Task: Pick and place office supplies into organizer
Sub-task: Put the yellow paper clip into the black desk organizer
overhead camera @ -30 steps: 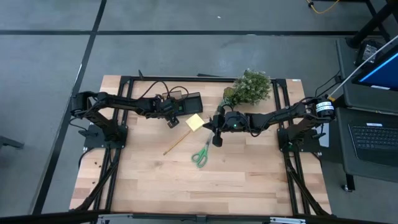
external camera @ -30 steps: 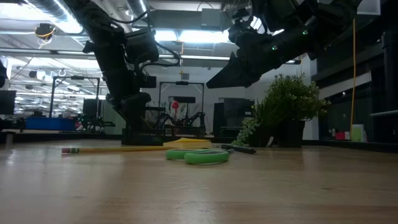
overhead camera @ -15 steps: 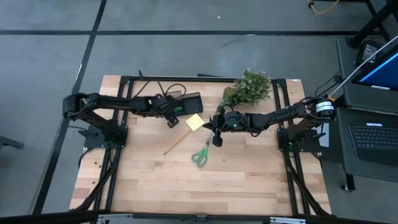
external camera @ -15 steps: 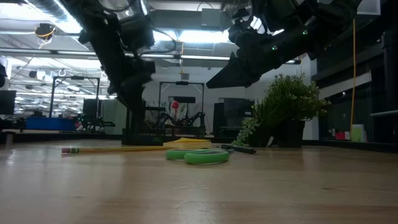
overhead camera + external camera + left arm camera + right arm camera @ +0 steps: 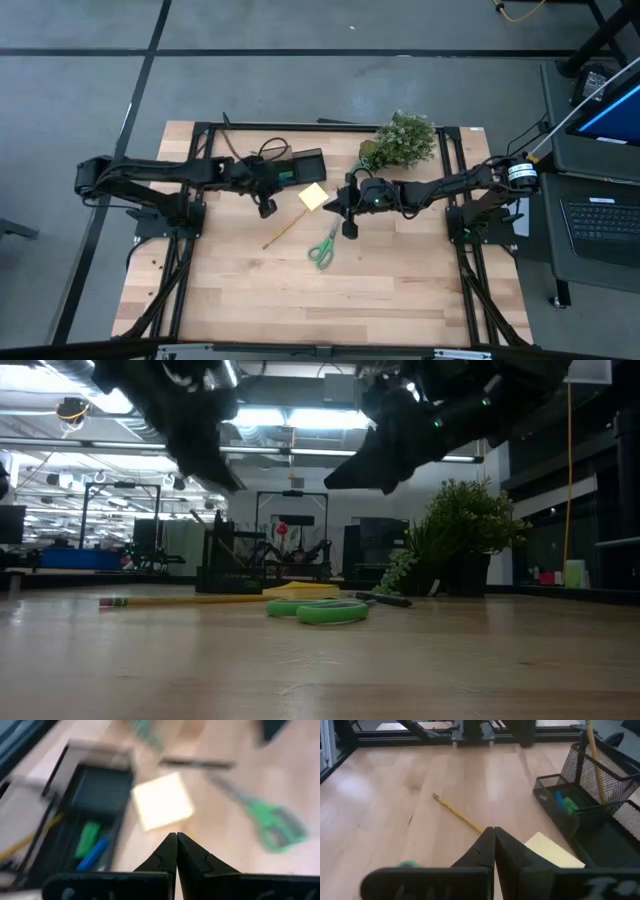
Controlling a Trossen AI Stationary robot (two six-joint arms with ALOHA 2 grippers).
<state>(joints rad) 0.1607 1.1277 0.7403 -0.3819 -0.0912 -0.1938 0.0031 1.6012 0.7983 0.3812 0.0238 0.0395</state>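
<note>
Left hand (image 5: 266, 208) hovers beside organizer (image 5: 299, 168), empty.

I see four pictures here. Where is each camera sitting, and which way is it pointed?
High view: above the table, looking straight down; both arms, left gripper and right gripper show.
Low view: at tabletop height, looking level across; scissors and pencil lie ahead, arms hang from above.
Left wrist view: on the left arm, looking past its shut fingers at the organizer and sticky pad.
Right wrist view: on the right arm, past its shut fingers.
Shared: both wrist views show pad and organizer.
</note>
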